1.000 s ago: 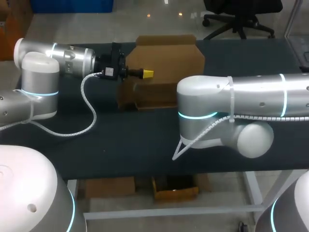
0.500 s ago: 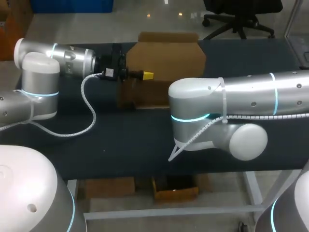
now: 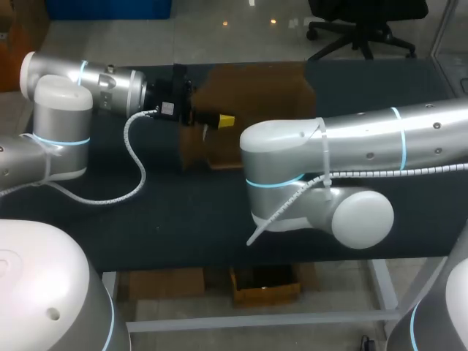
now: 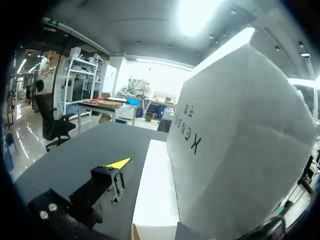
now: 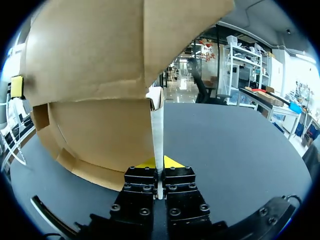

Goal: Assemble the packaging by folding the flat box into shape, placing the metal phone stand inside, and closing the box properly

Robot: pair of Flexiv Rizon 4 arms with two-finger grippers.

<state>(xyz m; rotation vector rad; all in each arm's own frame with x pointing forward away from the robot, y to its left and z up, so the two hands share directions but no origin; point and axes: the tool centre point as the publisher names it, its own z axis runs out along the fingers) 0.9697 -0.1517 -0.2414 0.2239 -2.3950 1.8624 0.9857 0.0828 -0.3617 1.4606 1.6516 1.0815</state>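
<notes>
The brown cardboard box [image 3: 252, 95] stands part-folded at the back middle of the dark table, its front hidden by my right arm [image 3: 351, 157]. My left gripper [image 3: 223, 121] is at the box's left side. In the left wrist view one yellow fingertip [image 4: 119, 163] stands wide to the side of the box's white outer side [image 4: 235, 145], and the other finger is hidden behind it. My right gripper [image 5: 159, 162] is shut on the thin edge of a box flap [image 5: 157, 125], with the brown box body [image 5: 95, 75] rising beside and above it. No phone stand shows.
The dark table [image 3: 146, 219] is bare in front of the box and along its left. My left arm's white coiled cable [image 3: 135, 164] loops over the table at the left. My right arm's elbow [image 3: 278, 168] hangs low over the table's middle.
My left gripper has opened and let go of the box panel. My right arm has swung leftward across the box, whose upper flap has tipped and looks darker.
</notes>
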